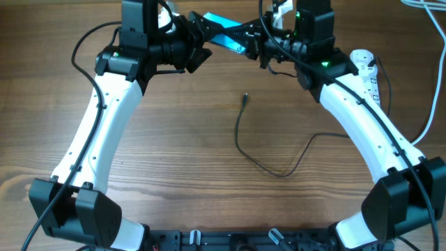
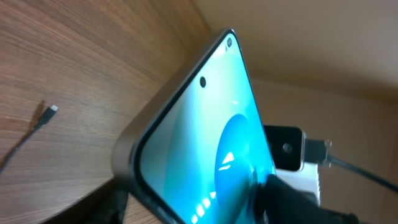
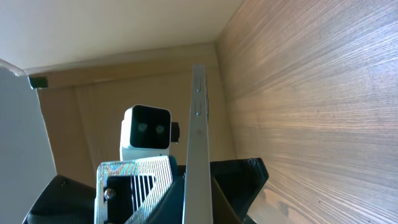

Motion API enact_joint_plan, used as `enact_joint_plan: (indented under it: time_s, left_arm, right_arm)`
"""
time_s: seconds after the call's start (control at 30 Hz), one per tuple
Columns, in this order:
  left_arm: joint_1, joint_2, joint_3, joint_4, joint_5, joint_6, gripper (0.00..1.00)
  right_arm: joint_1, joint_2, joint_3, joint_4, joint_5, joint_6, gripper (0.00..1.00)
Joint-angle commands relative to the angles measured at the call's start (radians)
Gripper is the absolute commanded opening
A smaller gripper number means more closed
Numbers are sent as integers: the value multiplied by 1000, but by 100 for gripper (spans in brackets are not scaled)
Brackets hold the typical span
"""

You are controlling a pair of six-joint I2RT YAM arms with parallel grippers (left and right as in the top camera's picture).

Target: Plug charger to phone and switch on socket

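Note:
The phone (image 1: 226, 31), its teal screen lit, is held off the table at the back middle by my right gripper. My left gripper (image 1: 202, 40) is closing on its left end and my right gripper (image 1: 252, 40) is shut on its right end. In the left wrist view the phone (image 2: 211, 124) fills the frame, with the dark fingers (image 2: 199, 214) at its lower end. In the right wrist view the phone (image 3: 198, 124) is edge-on between the fingers (image 3: 199, 202). The charger (image 1: 240, 143) lies loose on the table, its plug tip (image 1: 245, 97) free; the tip also shows in the left wrist view (image 2: 51, 111). The socket (image 1: 368, 73) lies at the right, partly hidden by my right arm.
A white cable (image 1: 437, 42) runs down the far right edge of the table. The charger cable curves across the middle of the wooden table (image 1: 174, 153) toward the right arm. The left wrist's white camera housing (image 3: 146, 134) shows just behind the phone.

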Motion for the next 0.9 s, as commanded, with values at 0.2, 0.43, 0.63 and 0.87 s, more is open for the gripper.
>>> enact_joint_plan:
  time_s: [0.2, 0.43, 0.63, 0.87]
  left_arm:
    - [1, 8, 18, 49, -98, -179, 49]
    - [-2, 8, 18, 60, -111, -268, 42]
    - [-16, 8, 18, 79, -109, -288, 27]
    - [-16, 8, 18, 100, -102, -288, 15]
  right_arm:
    - [18, -29, 14, 13, 10, 55, 4]
    - [32, -29, 14, 13, -4, 82, 4]
    - [46, -29, 14, 33, -8, 238, 4]
    - [46, -29, 14, 144, -81, 322, 4]
